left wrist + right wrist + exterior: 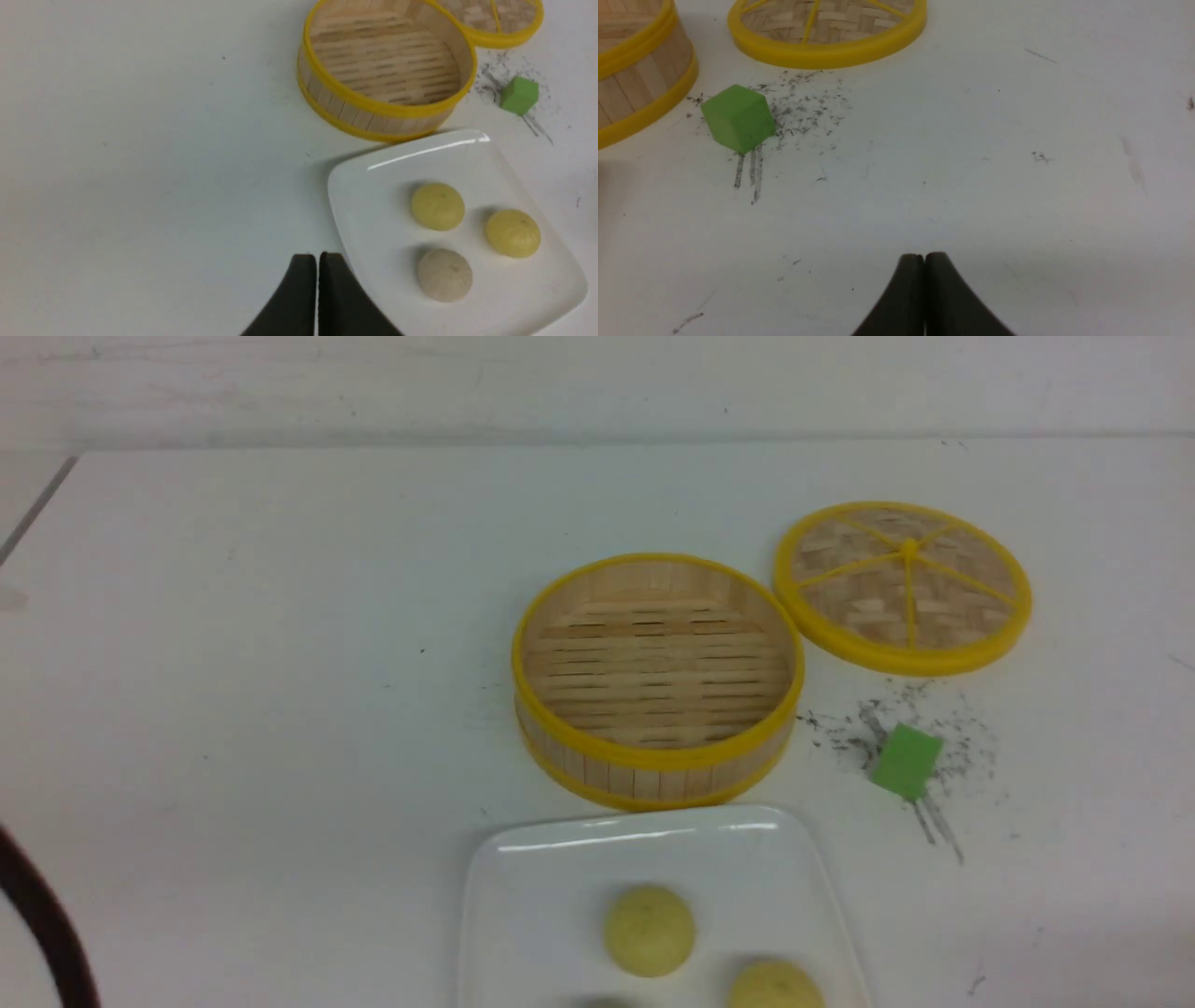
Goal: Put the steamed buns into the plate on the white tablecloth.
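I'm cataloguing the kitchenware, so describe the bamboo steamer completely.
The round, open bamboo steamer basket has upright pale wooden slats for its wall, yellow bands around rim and base, and a slatted floor with narrow gaps. It sits upright, empty, its inside uncovered, on the white surface, just beyond the white plate. The yellow-rimmed woven lid lies close against its right side; no hand touches it.

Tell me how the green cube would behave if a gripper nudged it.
The green cube would probably slide rather than roll, given its flat faces and sharp edges. It seems unlikely to tip, being about as wide as tall. It looks rigid, since its edges run straight without sagging.
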`<state>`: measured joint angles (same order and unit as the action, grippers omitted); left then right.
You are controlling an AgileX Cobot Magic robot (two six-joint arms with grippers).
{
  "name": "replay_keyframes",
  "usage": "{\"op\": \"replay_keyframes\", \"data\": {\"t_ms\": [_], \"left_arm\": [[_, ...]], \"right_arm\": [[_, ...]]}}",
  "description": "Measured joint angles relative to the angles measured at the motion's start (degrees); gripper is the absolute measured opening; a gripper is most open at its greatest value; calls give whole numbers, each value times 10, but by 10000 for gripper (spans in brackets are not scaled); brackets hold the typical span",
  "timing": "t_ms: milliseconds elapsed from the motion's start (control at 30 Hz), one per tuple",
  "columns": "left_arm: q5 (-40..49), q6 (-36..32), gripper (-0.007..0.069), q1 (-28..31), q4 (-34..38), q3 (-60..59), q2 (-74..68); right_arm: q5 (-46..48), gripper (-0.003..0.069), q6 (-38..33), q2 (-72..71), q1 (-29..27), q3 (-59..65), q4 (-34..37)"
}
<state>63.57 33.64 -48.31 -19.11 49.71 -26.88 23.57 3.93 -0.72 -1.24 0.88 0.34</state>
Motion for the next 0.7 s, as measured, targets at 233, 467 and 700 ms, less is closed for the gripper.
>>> {"op": "replay_keyframes", "data": {"t_ms": [233, 467, 700], "left_arm": [[-244, 32, 35, 0, 3, -184, 34], [-342, 33, 41, 0, -13, -267, 34], [-340, 33, 52, 0, -60, -279, 34]], "right_arm": [[-1, 26, 0, 0, 0, 0, -3], [-2, 28, 0, 0, 0, 0, -3], [-2, 40, 0, 0, 0, 0, -3]]}}
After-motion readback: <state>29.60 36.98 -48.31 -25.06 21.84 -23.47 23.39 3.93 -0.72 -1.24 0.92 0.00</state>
